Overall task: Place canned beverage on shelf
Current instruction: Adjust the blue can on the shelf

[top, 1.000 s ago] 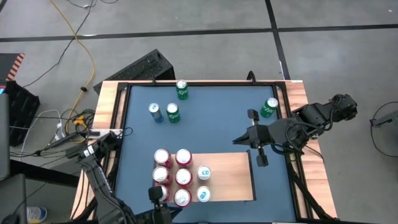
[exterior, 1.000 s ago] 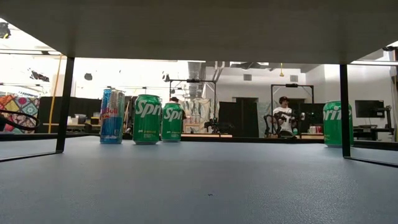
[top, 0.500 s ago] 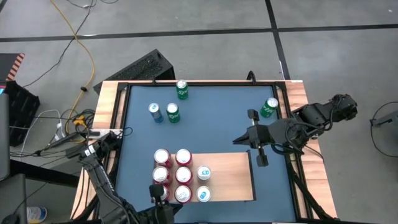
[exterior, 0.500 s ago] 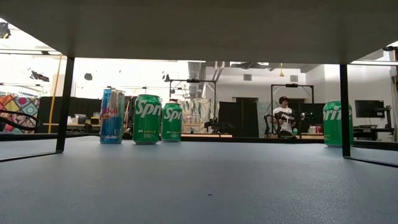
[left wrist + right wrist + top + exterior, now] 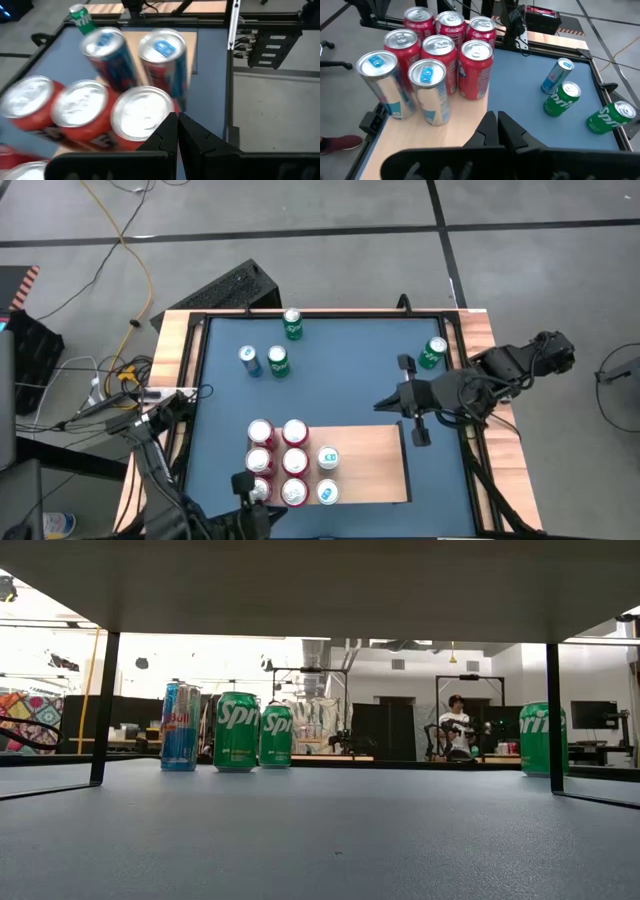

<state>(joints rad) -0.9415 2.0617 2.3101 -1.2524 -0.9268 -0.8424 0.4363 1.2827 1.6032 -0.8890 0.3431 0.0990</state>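
Canned beverages were split between two areas. Six red cans and two blue-topped silver cans stood packed on the left part of the shelf, leaving its right half bare wood up to the edge. Four others stood loose on the blue table: a slim blue can just beside a green can, another green can near the far rail, and a fourth green can close to the right rail. Wide open surface lay between these groups.

Over the shelf's far right corner hovered the right gripper, fingers pressed together and holding nothing. At the near edge beside the red cans, the left gripper likewise appeared closed and empty, though its wrist view was blurred.
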